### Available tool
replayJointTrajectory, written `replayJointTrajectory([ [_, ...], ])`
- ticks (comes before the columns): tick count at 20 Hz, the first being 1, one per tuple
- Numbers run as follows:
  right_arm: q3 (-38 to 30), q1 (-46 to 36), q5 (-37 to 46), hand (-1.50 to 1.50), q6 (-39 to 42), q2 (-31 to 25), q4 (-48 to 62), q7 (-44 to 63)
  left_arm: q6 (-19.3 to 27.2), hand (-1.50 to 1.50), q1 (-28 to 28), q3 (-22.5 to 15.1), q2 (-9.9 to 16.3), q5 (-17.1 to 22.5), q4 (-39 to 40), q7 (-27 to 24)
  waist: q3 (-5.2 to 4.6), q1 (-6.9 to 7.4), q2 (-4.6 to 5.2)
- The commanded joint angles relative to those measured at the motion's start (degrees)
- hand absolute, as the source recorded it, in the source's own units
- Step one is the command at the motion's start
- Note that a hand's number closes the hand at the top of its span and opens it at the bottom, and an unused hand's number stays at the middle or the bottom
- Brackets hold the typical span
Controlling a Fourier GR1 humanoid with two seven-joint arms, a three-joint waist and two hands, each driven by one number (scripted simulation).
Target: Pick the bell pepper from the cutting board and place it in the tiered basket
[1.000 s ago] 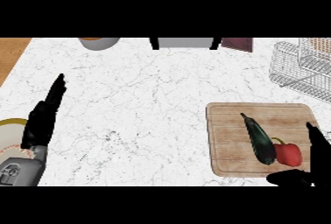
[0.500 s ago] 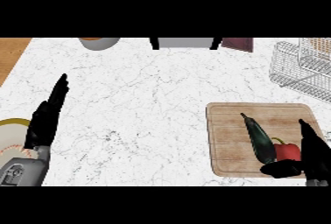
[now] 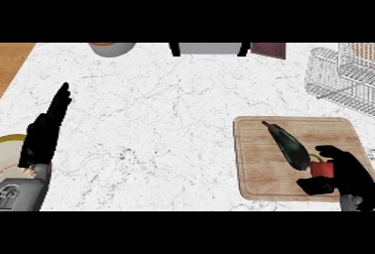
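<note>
the right hand [image 3: 344,176] curls round the red bell pepper [image 3: 322,168] on the cutting board [image 3: 256,158], fingers above and thumb below, the pepper touching a dark eggplant [image 3: 289,146]. to do this well, the hand should probably close fully, then lift straight up clear of the eggplant before swinging toward the tiered basket [image 3: 341,74] at the worktop's [image 3: 168,109] far right. the left hand [image 3: 44,134] rests open near the left edge. no labels or writing can be read.

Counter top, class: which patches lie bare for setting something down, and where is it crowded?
Bare: the wide marble stretch between the left hand and the cutting board, and the board's upper edge. Crowded: the board's lower right, where the right hand curls round the bell pepper beside the dark vegetable; also the tiered basket corner.
</note>
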Motion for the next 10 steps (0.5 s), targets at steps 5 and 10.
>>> replayJointTrajectory([
  [5,5.6,-2.3,7.3,1.50,7.0,1.3,-1.6,4.7,-1.8,0.00,-0.7,2.1,-0.2,-0.7,-0.8,1.9,0.06,-0.05,-0.03],
  [10,0.1,-4.3,5.6,1.50,2.3,6.4,2.4,-0.6,-0.4,0.00,1.0,0.1,-3.3,-3.8,-4.7,3.6,0.09,0.15,-0.02],
])
